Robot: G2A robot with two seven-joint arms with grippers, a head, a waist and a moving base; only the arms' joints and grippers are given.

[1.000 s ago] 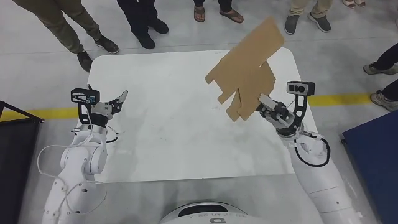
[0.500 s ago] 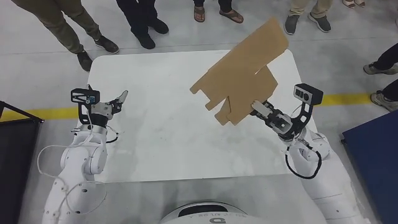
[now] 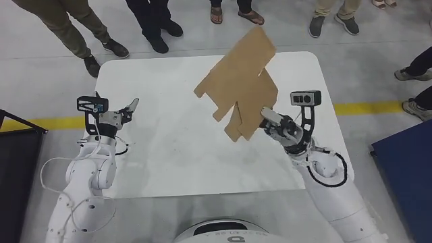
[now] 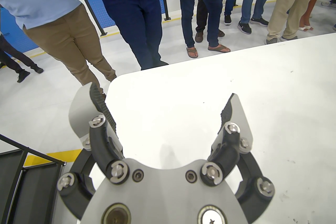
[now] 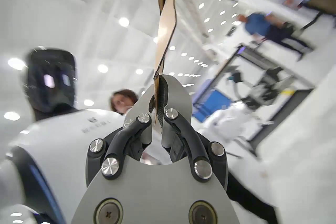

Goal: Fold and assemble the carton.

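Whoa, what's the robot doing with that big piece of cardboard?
The robot is holding a flat brown cardboard carton up in the air above the white table. Its right tool is shut on one edge of the carton, which is not folded into a box yet. The left tool is open and holds nothing, over by the table's other side.

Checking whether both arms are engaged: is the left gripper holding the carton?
No, the left gripper is open and empty above the white table; the carton is in the right gripper.
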